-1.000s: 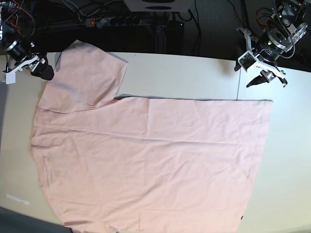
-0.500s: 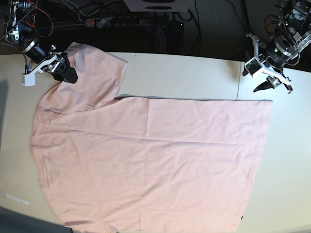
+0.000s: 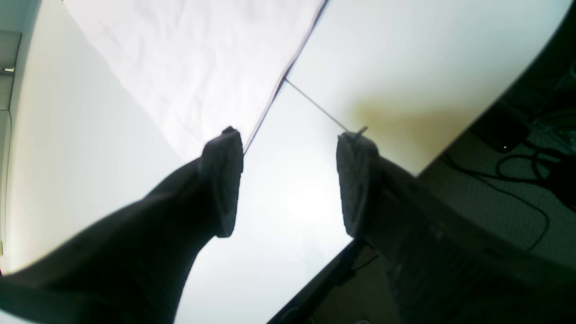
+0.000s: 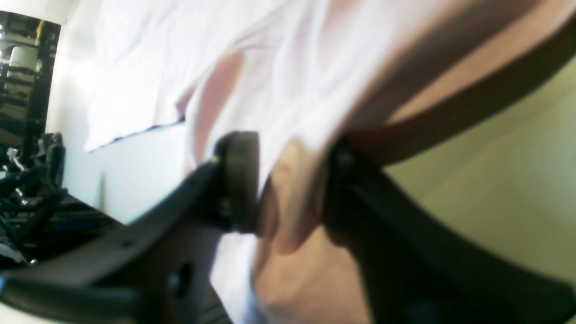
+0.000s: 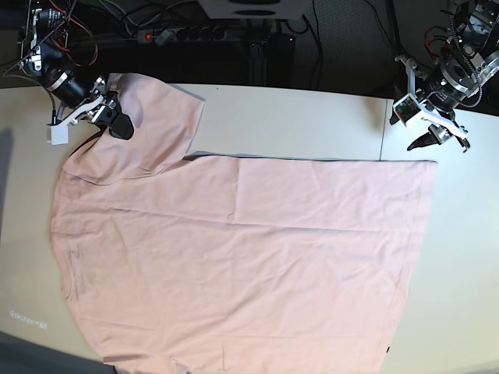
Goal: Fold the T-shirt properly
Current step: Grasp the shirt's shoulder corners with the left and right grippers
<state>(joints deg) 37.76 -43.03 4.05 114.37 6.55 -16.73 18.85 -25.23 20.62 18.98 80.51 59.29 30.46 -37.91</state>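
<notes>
The pale pink T-shirt [image 5: 234,249] lies spread flat on the white table [image 5: 296,117], plain side up, with one sleeve [image 5: 156,117] pointing to the far left. My right gripper [image 5: 117,125] sits at that sleeve's outer edge. In the blurred right wrist view a fold of the T-shirt [image 4: 288,211] fills the gap of the right gripper [image 4: 290,189], so it is closing on cloth. My left gripper [image 5: 437,139] hovers just beyond the hem's far right corner. It stands open in the left wrist view [image 3: 290,180], with bare table between its fingers and the T-shirt [image 3: 202,67] ahead.
A thin seam [image 5: 382,128] crosses the table near the left gripper. Behind the far edge lie a power strip [image 5: 195,33] and cables. Dark floor with cables [image 3: 517,171] shows past the table edge.
My right arm has moved rightward from the table's left end onto the sleeve's edge, and its jaws have narrowed onto the cloth. The left arm shifted slightly sideways and stays open.
</notes>
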